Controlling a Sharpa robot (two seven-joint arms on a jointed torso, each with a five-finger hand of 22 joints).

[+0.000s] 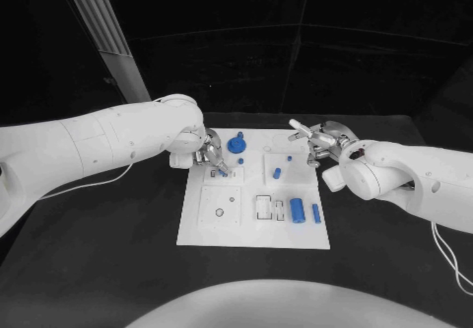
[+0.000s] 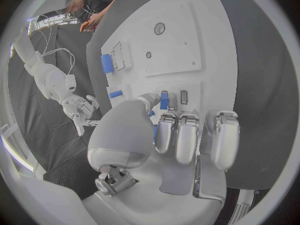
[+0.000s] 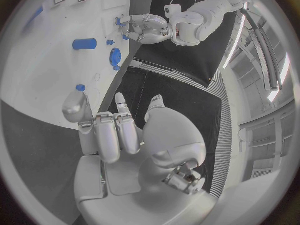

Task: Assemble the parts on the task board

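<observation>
My left robot hand (image 1: 204, 152) sits low over the far-left part of the task board (image 1: 251, 236), pinching a small blue part (image 2: 164, 100) between thumb and a fingertip at a slot just ahead of it; I judge I am seating that piece, which is why the other fingers curl clear above it. Just beyond this hand stands a blue round knob (image 1: 236, 145). Between my two hands a short blue peg (image 1: 278, 173) lies in its square recess, and nearer my body a blue cylinder (image 1: 296, 210) and a thin blue bar (image 1: 316, 213) rest beside a rectangular pocket. My right robot hand (image 1: 321, 141) hovers off the board's far right corner above the bench (image 1: 109, 273), fingers spread, holding nothing, probably waiting its turn.
</observation>
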